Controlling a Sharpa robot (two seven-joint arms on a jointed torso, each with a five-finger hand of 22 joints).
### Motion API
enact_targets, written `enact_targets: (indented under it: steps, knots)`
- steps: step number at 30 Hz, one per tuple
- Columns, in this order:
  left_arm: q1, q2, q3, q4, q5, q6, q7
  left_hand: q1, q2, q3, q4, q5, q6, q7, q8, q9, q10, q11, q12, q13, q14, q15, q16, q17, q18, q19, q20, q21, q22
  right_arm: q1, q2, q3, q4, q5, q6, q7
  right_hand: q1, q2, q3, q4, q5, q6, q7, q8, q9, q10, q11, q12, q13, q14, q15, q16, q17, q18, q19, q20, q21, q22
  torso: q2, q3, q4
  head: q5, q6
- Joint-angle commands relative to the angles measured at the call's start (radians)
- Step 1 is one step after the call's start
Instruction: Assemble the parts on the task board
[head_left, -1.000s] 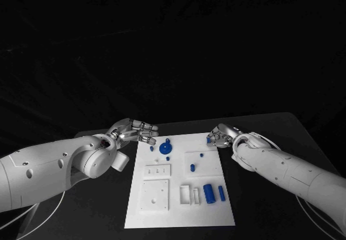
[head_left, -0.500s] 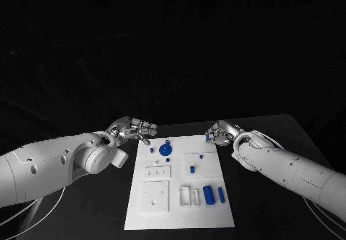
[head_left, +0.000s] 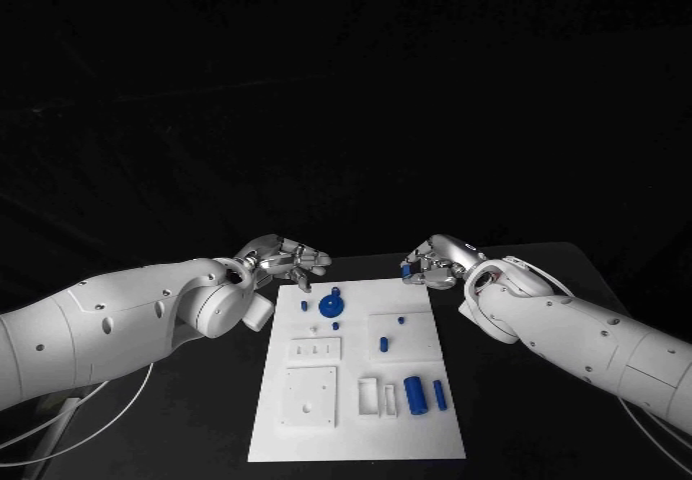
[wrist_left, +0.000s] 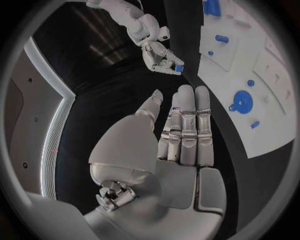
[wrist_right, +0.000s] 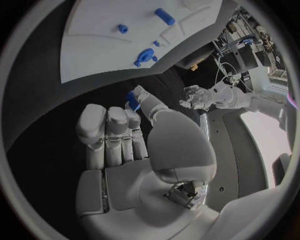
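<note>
The white task board (head_left: 361, 420) lies in the middle of the black table. Blue parts sit on it: a round disc (head_left: 332, 298), a small peg (head_left: 384, 343) and two cylinders (head_left: 415, 392) near the front right. My right hand (head_left: 436, 264) hovers at the board's far right corner and pinches a small blue part (wrist_right: 133, 99) between thumb and finger; the left wrist view shows that part (wrist_left: 179, 68) too. My left hand (head_left: 289, 262) hangs over the far left corner, with nothing in it and its fingers (wrist_left: 187, 125) stretched out side by side.
White blocks with holes and slots (head_left: 310, 392) are fixed on the board's near half. Black table (head_left: 188, 420) lies bare on both sides of the board. A pale cable (head_left: 87, 425) loops under my left arm.
My right hand has risen off the board and moved slightly left, still holding the small blue part. My left hand has shifted a little right, toward the board's far left corner.
</note>
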Motion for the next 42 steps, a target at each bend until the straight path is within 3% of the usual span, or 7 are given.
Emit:
enact_targets:
  steps: [1,5,17,20,28,34,42]
  knots:
    - [0.001,0.015,0.001,-0.005,-0.021,-0.015,-0.092,-0.034,-0.003,-0.019,0.029,-0.016,0.045,-0.012,0.002,0.003,0.003,0.002,0.007,0.003,-0.016,0.006,-0.035,-0.024,-0.013,-0.014,0.004,-0.024,-0.015,-0.003,0.002,-0.001,0.036,-0.04,0.052,-0.079,-0.003,0.0,0.003,0.0,-0.002,0.043,-0.006,0.004,0.006,0.0,0.003,-0.002,0.0,0.005,0.0,0.003,0.0,-0.01,0.002,-0.005,-0.001,0.128,-0.015,-0.0062,-0.0122,0.008,-0.006]
    - [-0.001,0.034,0.0,-0.008,-0.025,-0.018,-0.14,-0.049,-0.006,-0.046,0.059,-0.031,0.072,-0.019,0.0,0.002,0.021,-0.001,0.007,0.003,0.013,0.004,-0.087,-0.06,-0.019,0.012,0.002,-0.067,-0.045,-0.009,0.003,-0.006,0.082,-0.068,0.068,-0.13,-0.006,-0.002,0.006,0.001,-0.001,0.046,-0.007,0.004,0.007,0.002,0.002,-0.001,0.001,0.006,0.0,0.003,-0.001,-0.01,0.003,-0.005,-0.001,0.128,-0.02,-0.0067,-0.0163,0.019,-0.014]
    - [-0.006,0.081,0.0,-0.004,-0.029,-0.023,-0.257,-0.072,-0.02,-0.063,0.079,-0.04,0.055,-0.013,-0.001,0.001,0.017,0.003,0.007,0.004,0.012,0.007,-0.1,-0.063,-0.021,0.017,0.004,-0.085,-0.054,-0.016,0.01,-0.05,0.205,-0.2,0.044,-0.272,-0.01,-0.02,0.04,0.012,-0.024,0.051,-0.008,0.003,0.006,0.005,-0.001,0.0,0.002,0.009,-0.001,0.005,0.002,-0.01,0.006,-0.006,-0.004,0.128,-0.023,-0.0046,-0.0211,0.041,-0.024]
    - [-0.006,0.089,0.0,-0.003,-0.047,-0.009,-0.292,-0.109,-0.039,-0.073,0.103,-0.048,0.057,-0.013,0.0,0.002,0.017,0.005,0.007,0.004,0.011,0.009,-0.106,-0.066,-0.022,0.017,0.005,-0.09,-0.056,-0.016,0.013,-0.058,0.226,-0.216,0.036,-0.299,-0.01,-0.026,0.05,0.017,-0.025,0.052,-0.009,0.004,0.007,0.005,0.0,-0.001,0.001,0.009,-0.001,0.005,0.003,-0.009,0.006,-0.006,-0.007,0.128,-0.022,-0.0036,-0.0209,0.04,-0.025]
    - [-0.007,0.111,0.0,-0.005,-0.098,-0.01,-0.366,-0.146,-0.144,0.005,0.238,-0.05,0.047,-0.01,0.0,0.002,0.009,0.009,0.007,0.003,0.012,0.011,-0.132,-0.072,-0.028,0.025,0.005,-0.122,-0.069,-0.017,0.021,-0.063,0.253,-0.227,0.03,-0.323,-0.011,-0.032,0.054,0.025,-0.024,0.054,-0.01,0.004,0.007,0.006,-0.002,-0.002,0.001,0.01,-0.001,0.003,0.002,-0.009,0.007,-0.006,-0.01,0.127,-0.021,-0.0057,-0.0197,0.038,-0.027]
    - [-0.008,0.122,-0.001,-0.004,-0.141,0.003,-0.422,-0.139,-0.154,0.009,0.265,-0.05,0.046,-0.01,0.0,0.002,0.007,0.009,0.007,0.003,0.01,0.013,-0.14,-0.069,-0.029,0.028,0.006,-0.135,-0.069,-0.017,0.027,-0.064,0.267,-0.228,0.031,-0.331,-0.01,-0.033,0.055,0.025,-0.023,0.054,-0.01,0.004,0.007,0.006,-0.002,-0.001,0.001,0.01,-0.001,0.003,0.002,-0.009,0.007,-0.007,-0.01,0.127,-0.022,-0.0049,-0.0203,0.035,-0.029]
    - [-0.011,0.132,-0.001,-0.003,-0.191,0.029,-0.461,-0.13,-0.122,0.0,0.22,-0.049,0.05,-0.01,0.0,0.002,0.008,0.009,0.007,0.003,0.007,0.014,-0.143,-0.068,-0.029,0.027,0.008,-0.141,-0.067,-0.018,0.029,-0.064,0.279,-0.224,0.035,-0.334,-0.011,-0.033,0.055,0.027,-0.022,0.055,-0.01,0.004,0.007,0.006,-0.003,-0.001,0.001,0.01,-0.001,0.002,0.002,-0.009,0.007,-0.007,-0.011,0.127,-0.021,-0.0057,-0.0188,0.034,-0.032]
